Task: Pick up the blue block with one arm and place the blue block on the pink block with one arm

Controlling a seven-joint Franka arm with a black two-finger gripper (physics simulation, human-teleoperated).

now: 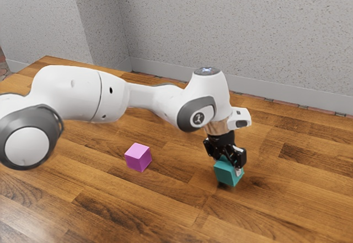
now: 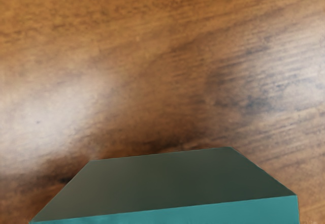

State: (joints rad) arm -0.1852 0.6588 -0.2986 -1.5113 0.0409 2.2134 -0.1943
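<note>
The blue block [image 1: 227, 174], in colour closer to teal, is a small cube with plain faces. It sits directly under the pincer [image 1: 228, 165], its upper part between the two black fingers, which touch it from two sides. It is turned a little, with one corner toward me. Seen from the hand, one side face [image 2: 167, 188] looks dark and flat. The pink block [image 1: 138, 157], a cube of similar size, stands upright on the wooden surface [image 1: 165, 210], well apart from the pincer on the arm's side.
</note>
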